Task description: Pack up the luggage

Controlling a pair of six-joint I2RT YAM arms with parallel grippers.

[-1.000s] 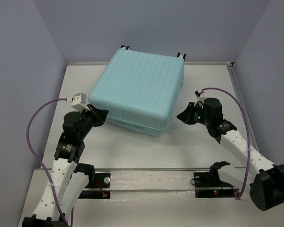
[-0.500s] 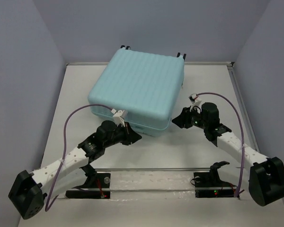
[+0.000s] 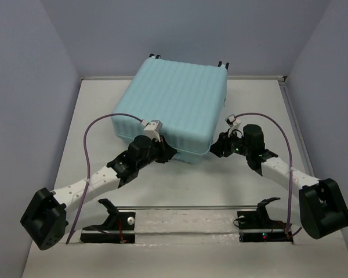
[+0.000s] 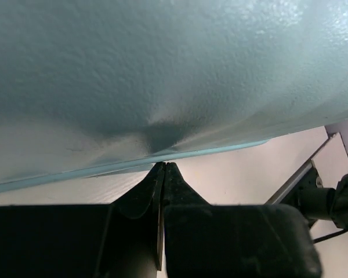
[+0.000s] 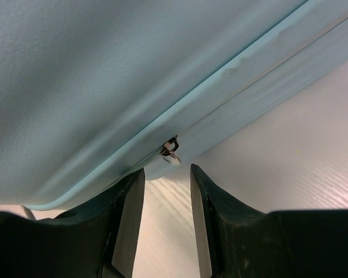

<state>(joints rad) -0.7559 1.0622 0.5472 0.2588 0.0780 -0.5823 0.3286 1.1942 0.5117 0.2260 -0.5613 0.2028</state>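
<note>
Closed luggage [image 3: 174, 104] on white table [image 3: 95, 101]

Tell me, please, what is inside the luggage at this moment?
Nothing inside can be seen: the luggage lies with its lid down on the base, so only the ribbed shell and the seam show. A small metal pull sits at that seam. Any contents are covered.

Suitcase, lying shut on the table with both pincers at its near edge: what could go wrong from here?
The left pincer is shut with its tips at the seam of the suitcase; pushing there may slide the case instead of parting the shells. The right pincer stands open just short of the tiny zipper pull; it could easily miss or slip off it.
</note>
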